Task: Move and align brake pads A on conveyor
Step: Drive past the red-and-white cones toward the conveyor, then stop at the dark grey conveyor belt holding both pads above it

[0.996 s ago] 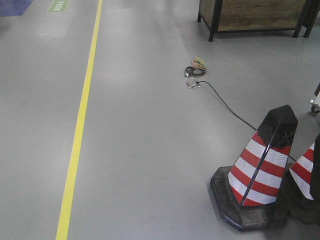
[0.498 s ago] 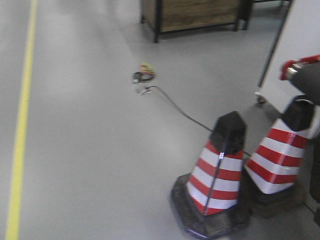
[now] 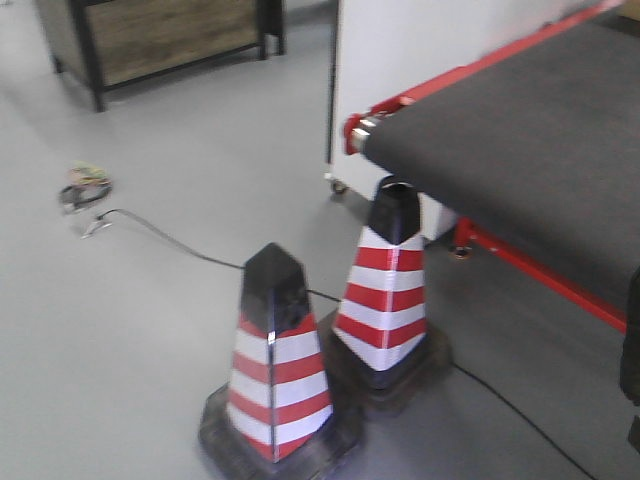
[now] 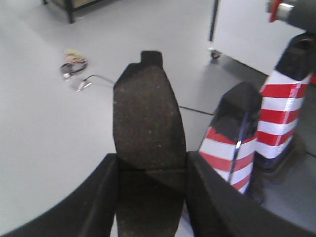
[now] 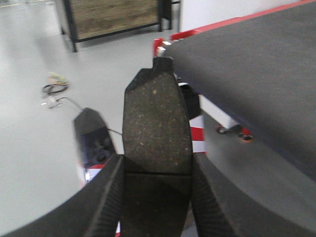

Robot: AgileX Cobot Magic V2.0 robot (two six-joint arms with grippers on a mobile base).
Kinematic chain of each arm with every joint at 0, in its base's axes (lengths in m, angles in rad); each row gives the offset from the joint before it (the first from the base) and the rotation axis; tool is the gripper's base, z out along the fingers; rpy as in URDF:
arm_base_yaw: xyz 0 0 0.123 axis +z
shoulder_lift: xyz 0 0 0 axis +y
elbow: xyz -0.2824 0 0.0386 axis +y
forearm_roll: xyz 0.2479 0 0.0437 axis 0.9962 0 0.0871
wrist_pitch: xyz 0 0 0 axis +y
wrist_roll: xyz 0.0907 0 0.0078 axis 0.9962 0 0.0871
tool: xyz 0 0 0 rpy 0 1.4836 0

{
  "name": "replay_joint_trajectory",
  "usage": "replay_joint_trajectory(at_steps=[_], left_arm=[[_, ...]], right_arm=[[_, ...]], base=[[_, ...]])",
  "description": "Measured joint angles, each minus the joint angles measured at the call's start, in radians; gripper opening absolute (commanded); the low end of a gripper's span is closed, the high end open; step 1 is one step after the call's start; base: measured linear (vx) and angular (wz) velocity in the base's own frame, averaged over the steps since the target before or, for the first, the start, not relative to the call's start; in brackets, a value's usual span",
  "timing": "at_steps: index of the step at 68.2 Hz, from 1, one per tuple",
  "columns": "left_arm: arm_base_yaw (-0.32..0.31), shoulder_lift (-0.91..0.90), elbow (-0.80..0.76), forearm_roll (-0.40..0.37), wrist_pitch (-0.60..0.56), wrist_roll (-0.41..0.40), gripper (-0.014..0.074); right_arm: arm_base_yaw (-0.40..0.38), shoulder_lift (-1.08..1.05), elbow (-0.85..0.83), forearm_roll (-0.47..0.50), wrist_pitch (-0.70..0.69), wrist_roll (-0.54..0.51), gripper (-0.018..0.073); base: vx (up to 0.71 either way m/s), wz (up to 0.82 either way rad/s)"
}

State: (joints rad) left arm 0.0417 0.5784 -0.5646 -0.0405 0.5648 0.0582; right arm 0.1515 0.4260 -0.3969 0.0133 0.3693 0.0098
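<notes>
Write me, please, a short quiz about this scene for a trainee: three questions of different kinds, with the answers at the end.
1. True or false: a pad lies on the visible part of the conveyor.
2. How many striped cones stand on the floor near the conveyor? A) one B) two C) four
3. Fill the gap: the left gripper and the right gripper are each shut on one ___.

Key:
1. False. The part of the belt in view carries no pad.
2. B.
3. Pad. The left pad and the right pad each stick out between the fingers.
</notes>
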Motion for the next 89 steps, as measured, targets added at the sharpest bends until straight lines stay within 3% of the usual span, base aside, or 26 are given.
replay_joint_trajectory(at_steps=[89], left_arm=[[0.000,0.000,0.000,0.000,0.000,0.000,0.0066]], right_arm=[[0.000,0.000,0.000,0.000,0.000,0.000,-0.0006]], base=[[0.24,-0.56]])
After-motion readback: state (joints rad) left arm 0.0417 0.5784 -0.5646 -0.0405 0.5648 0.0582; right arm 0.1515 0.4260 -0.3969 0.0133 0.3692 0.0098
